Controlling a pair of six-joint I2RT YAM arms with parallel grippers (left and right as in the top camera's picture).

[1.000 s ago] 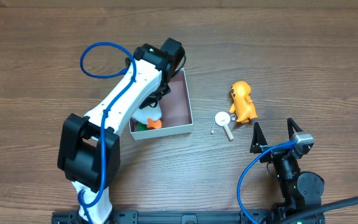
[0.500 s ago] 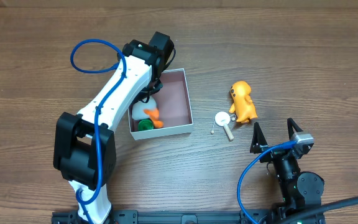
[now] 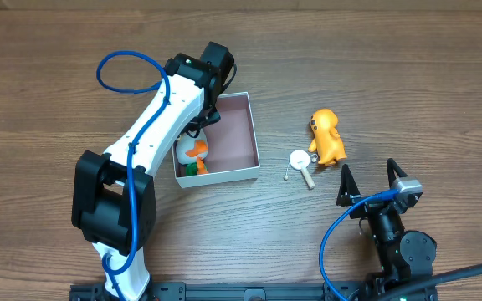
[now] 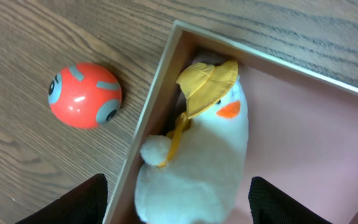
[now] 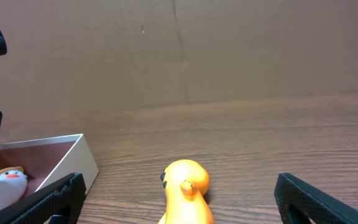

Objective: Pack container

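The container (image 3: 253, 138), a shallow white-walled box with a pink inside (image 4: 303, 137), sits left of centre. A white plush duck (image 3: 192, 153) with a yellow hat and orange beak (image 4: 197, 155) lies against its left wall. My left gripper (image 3: 199, 127) hangs just above the duck, open, its dark fingers (image 4: 86, 199) standing apart from the plush on either side. An orange toy animal (image 3: 327, 136) lies on the table to the right. My right gripper (image 3: 367, 173) is raised near the front edge, open and empty, facing that toy (image 5: 187, 186).
A red-orange ball with grey patches (image 4: 84, 94) lies on the wood just outside the container's left wall, hidden under the arm in the overhead view. A small white round-headed piece (image 3: 301, 161) lies beside the orange toy. The container's corner (image 5: 73, 158) shows in the right wrist view.
My left gripper has opened and let the plush duck drop into the container's left side. The left arm shifted slightly left. The right arm has not moved.
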